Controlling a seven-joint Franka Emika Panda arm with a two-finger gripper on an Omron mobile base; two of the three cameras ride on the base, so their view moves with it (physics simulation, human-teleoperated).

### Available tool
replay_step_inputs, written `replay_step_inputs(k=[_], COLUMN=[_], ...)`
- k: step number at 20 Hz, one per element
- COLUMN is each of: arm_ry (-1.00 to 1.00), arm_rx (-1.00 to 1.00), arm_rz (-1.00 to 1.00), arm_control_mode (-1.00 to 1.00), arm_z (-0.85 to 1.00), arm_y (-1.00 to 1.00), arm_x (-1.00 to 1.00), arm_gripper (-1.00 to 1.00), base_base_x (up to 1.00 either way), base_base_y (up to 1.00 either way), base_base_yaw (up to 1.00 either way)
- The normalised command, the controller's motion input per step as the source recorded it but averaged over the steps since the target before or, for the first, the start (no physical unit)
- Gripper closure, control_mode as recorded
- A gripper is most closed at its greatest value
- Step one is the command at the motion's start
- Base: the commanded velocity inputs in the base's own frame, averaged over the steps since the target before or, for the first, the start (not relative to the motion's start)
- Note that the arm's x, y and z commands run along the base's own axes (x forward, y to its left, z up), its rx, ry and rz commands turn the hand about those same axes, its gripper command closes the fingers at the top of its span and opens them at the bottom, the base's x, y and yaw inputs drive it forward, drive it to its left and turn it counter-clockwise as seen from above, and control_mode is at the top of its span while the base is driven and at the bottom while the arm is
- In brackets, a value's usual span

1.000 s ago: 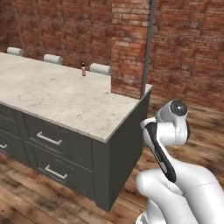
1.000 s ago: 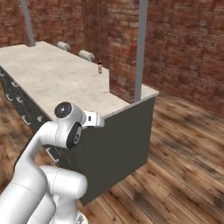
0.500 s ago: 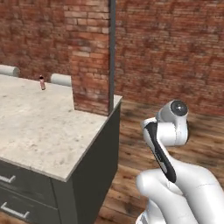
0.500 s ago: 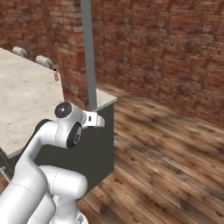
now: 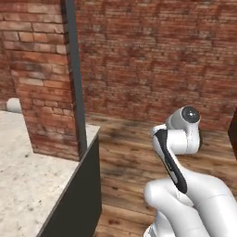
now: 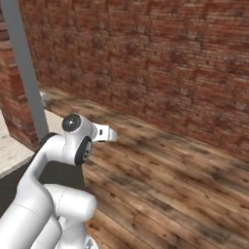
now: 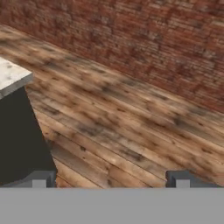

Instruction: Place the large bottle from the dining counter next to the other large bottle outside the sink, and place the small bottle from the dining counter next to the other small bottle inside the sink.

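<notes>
My gripper [image 7: 110,180] points down at the wooden floor [image 7: 131,127]; its two dark fingertips [image 7: 181,178] stand far apart, open, with nothing between them. The corner of a beige speckled counter [image 5: 28,185] with a dark grey side [image 5: 81,199] lies at the left, and also shows as the counter corner [image 7: 11,74] in the hand view. The bottles and the sink are out of view.
A grey post [image 5: 74,69] rises at the counter's corner beside a brick column [image 5: 41,78]. A red brick wall [image 6: 160,58] closes the far side. Bare wooden floor [image 6: 170,180] stretches ahead and to the right. A pale stool seat [image 5: 13,105] peeks in at the left edge.
The base has turned right, so the whole scene has slid left: the long counter, its drawers and the small bottle on it have left the view. The gripper stays open.
</notes>
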Motion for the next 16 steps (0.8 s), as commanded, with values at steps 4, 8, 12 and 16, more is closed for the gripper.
replay_step_inputs(k=[4, 8, 12, 16], arm_ry=[0.0, 0.0, 0.0, 0.0], arm_rx=[0.0, 0.0, 0.0, 0.0], arm_rz=[0.0, 0.0, 0.0, 0.0], arm_control_mode=[1.0, 1.0, 1.0, 1.0], arm_z=[0.0, 0.0, 0.0, 0.0], arm_y=[0.0, 0.0, 0.0, 0.0], arm_x=[0.0, 0.0, 0.0, 0.0], arm_gripper=[-1.0, -1.0, -1.0, -1.0], base_base_x=[1.0, 1.0, 1.0, 1.0], base_base_y=[-0.17, 0.0, 0.0, -0.09], base_base_yaw=[0.05, 0.22, 0.28, 0.18])
